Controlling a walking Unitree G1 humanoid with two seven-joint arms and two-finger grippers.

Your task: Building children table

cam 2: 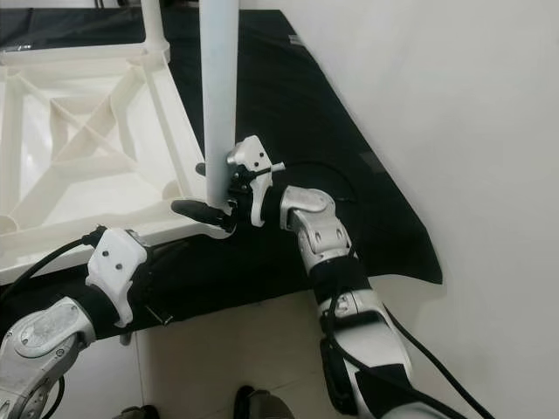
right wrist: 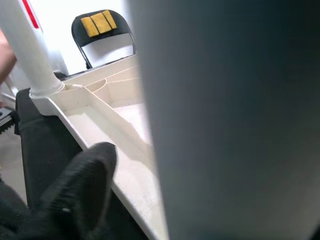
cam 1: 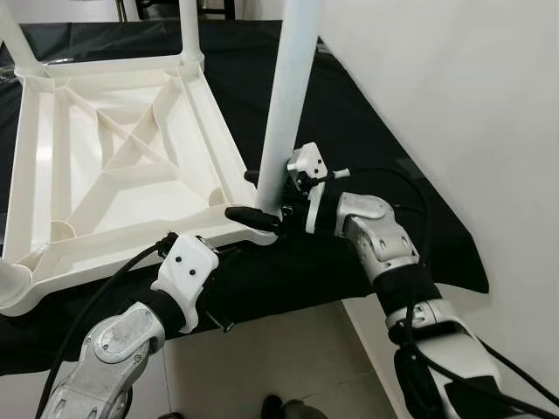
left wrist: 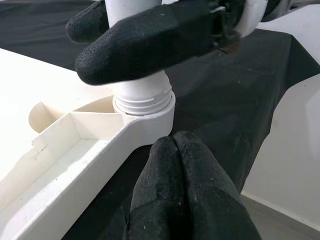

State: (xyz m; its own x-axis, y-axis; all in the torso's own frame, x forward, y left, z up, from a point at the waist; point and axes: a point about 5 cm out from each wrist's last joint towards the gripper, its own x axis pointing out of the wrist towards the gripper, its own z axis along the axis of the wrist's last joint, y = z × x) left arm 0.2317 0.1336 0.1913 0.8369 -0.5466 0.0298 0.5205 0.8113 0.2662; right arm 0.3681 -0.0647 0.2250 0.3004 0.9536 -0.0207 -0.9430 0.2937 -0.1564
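The upturned tabletop lies on the black cloth with legs standing in several corners; the right gripper is open around a near leg at its socket, threads showing, so seating seems unfinished; the left gripper, fingers pressed together, waits beside

Counting it up: one white tabletop flipped upside down, four white legs standing in it (two near ones, two far ones), one black cloth, two grippers, one folding chair
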